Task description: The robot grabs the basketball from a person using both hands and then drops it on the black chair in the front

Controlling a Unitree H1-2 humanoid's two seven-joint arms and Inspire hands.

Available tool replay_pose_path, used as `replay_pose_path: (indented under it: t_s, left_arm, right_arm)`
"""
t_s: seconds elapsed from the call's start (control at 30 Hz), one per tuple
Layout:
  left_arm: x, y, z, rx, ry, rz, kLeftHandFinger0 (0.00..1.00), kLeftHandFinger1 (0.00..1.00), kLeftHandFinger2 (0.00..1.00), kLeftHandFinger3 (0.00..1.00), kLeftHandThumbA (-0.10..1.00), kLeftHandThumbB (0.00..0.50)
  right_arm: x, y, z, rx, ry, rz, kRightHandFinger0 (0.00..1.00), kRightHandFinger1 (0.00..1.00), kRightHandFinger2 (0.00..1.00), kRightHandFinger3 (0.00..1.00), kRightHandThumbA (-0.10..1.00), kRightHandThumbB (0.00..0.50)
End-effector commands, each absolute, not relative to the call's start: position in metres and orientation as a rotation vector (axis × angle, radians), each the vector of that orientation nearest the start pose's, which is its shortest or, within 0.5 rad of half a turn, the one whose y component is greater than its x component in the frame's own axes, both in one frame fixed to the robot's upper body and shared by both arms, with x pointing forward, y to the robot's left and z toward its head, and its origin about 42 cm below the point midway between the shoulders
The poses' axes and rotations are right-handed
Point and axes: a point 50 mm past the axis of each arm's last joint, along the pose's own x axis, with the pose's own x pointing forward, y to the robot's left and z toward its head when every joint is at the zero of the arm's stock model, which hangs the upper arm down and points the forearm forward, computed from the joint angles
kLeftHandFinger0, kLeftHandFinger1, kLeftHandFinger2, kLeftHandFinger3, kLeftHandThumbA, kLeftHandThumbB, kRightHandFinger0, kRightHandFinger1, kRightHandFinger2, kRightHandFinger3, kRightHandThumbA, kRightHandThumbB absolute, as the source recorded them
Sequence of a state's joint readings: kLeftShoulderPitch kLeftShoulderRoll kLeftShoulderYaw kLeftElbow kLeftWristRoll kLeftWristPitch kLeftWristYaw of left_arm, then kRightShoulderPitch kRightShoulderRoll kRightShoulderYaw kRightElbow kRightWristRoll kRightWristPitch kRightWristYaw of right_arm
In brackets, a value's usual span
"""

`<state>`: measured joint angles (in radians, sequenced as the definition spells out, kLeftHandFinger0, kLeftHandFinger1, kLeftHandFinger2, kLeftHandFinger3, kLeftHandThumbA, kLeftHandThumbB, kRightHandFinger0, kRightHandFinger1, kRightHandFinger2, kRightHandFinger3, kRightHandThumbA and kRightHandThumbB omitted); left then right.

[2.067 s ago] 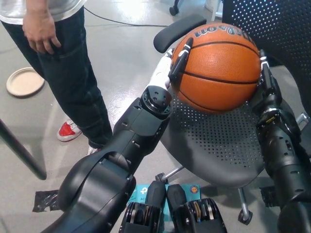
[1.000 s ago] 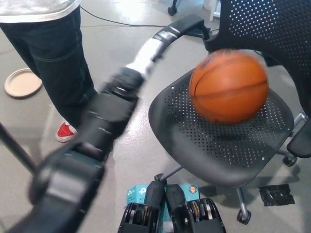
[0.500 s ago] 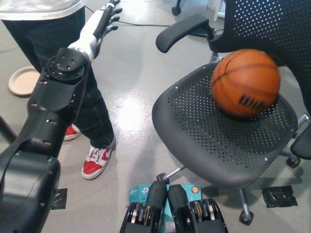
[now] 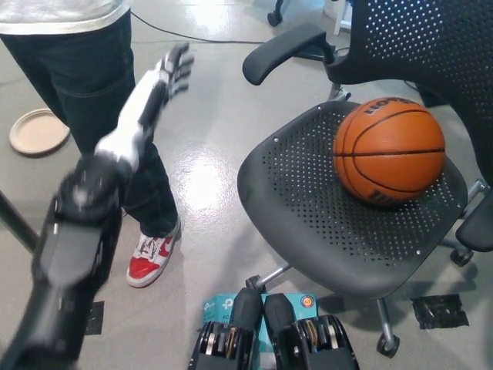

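The floor is smooth grey concrete with a bright glare patch. A round beige plate lies on it at left, a black cable crosses the top, and black tape scraps sit lower right.

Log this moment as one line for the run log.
ball: on chair seat, free | left hand: open, raised beside person | right hand: out of view | drop: done

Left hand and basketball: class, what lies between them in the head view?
Between the left hand and the basketball the head view shows bare grey floor, then the chair's armrest and seat edge.
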<state>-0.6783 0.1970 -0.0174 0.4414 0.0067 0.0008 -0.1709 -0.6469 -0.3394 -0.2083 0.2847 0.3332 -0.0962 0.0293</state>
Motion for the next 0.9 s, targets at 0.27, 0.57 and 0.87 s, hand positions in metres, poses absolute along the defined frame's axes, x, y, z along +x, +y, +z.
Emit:
replay_pose_path:
  t_s: [0.27,0.57,0.87]
  left_arm:
    - [0.306,0.269,0.199,0.12,-0.463,-0.119,1.0,1.0,1.0,1.0,1.0,0.192]
    - [0.282,0.289,0.159,0.108,-0.36,-0.051,1.0,1.0,1.0,1.0,1.0,0.182]
    - [0.28,0.303,0.097,0.189,-0.219,-0.04,1.0,1.0,1.0,1.0,1.0,0.182]
  right_arm:
    - [0.318,-0.205,0.231,0.045,-0.547,0.221,1.0,1.0,1.0,1.0,1.0,0.298]
    - [0.304,-0.195,0.155,0.094,-0.332,0.18,1.0,1.0,1.0,1.0,1.0,0.243]
    - [0.292,-0.217,0.054,0.062,-0.103,0.095,1.0,1.0,1.0,1.0,1.0,0.199]
